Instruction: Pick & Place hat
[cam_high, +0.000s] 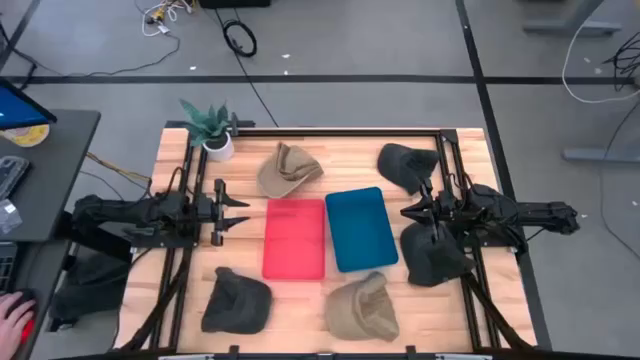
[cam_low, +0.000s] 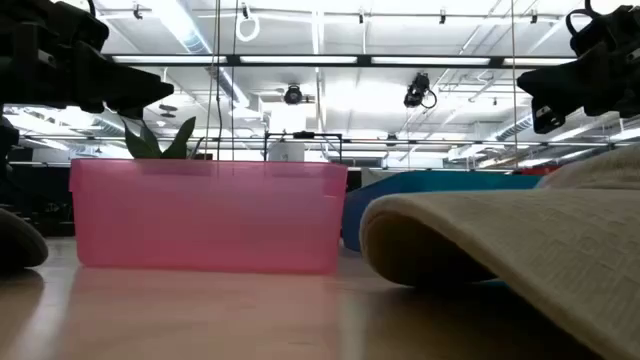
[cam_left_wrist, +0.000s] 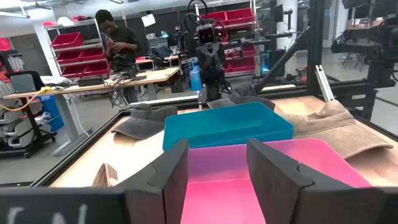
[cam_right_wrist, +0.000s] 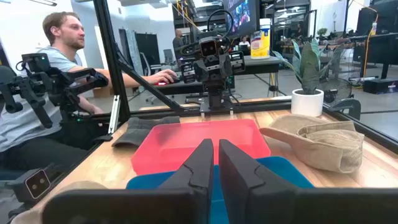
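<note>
Left pincer (cam_high: 243, 212) open, tan hat (cam_high: 288, 170) brim rightward.

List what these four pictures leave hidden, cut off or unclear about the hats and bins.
- Low view: blue bin mostly hidden behind the tan hat and pink bin.
- Low view: dark hat cut off by the picture's edge.
- High view: dark hat partly covered by the right gripper.
- Inside of every hat: unseen in all views.

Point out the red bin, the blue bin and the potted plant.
red bin (cam_high: 294, 238), high view, middle of its floor
blue bin (cam_high: 360, 228), high view, middle of its floor
potted plant (cam_high: 217, 147), high view, its white pot
</note>
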